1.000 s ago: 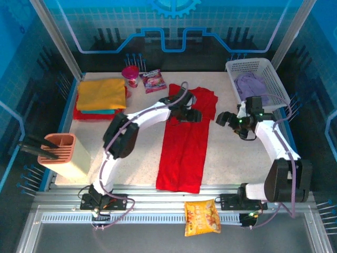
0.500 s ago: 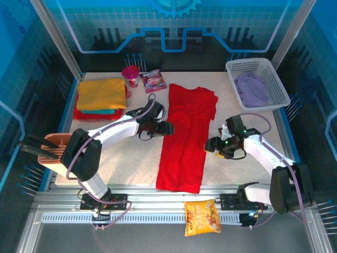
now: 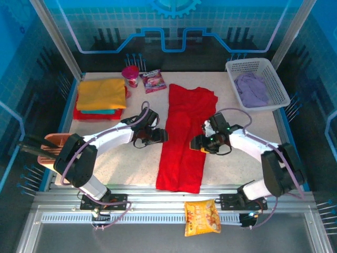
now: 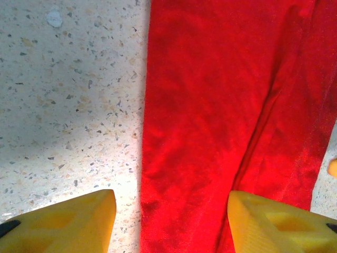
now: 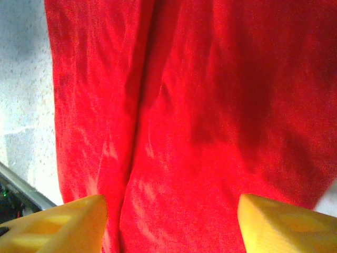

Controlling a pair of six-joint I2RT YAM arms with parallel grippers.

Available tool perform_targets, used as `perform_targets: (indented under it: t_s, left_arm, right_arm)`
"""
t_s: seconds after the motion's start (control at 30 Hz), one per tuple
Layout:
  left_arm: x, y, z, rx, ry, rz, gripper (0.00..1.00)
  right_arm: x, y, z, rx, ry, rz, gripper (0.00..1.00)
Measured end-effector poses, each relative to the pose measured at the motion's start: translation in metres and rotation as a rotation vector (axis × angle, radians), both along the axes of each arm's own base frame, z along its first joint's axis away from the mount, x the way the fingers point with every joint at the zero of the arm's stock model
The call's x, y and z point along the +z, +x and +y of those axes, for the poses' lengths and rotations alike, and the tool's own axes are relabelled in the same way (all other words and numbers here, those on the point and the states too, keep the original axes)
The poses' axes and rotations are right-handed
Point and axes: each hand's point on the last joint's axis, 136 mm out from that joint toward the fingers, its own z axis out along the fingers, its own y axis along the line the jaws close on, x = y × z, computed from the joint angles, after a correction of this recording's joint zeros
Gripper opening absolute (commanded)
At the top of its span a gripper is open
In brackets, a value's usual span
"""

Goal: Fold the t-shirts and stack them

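Top external: red t-shirt [image 3: 183, 126] under right hand [image 3: 196, 142], seemingly beside left hand [image 3: 163, 136].

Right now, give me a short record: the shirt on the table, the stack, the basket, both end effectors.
worked shirt: bright red cloth t-shirt, a long flat strip mid-table
left end effector: open, straddling one long edge of it
right end effector: open, over the opposite side
stack: mustard yellow folded t-shirt on top, teal t-shirt under it, far left
basket: white plastic lattice basket, pale lilac t-shirt inside
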Motion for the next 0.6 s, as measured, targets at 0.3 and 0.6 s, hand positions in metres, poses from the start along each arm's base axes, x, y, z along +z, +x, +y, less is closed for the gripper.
perform_targets:
  t_s: [0.3, 0.6]
  left_arm:
    - [-0.001, 0.001, 0.001, 0.002, -0.001, -0.002, 0.59]
    - [-0.01, 0.002, 0.001, 0.006, -0.012, 0.023, 0.58]
  right_arm:
    - [-0.021, 0.048, 0.009, 0.01, -0.034, 0.019, 0.7]
    - [-0.019, 0.116, 0.001, -0.036, -0.037, -0.036, 0.76]
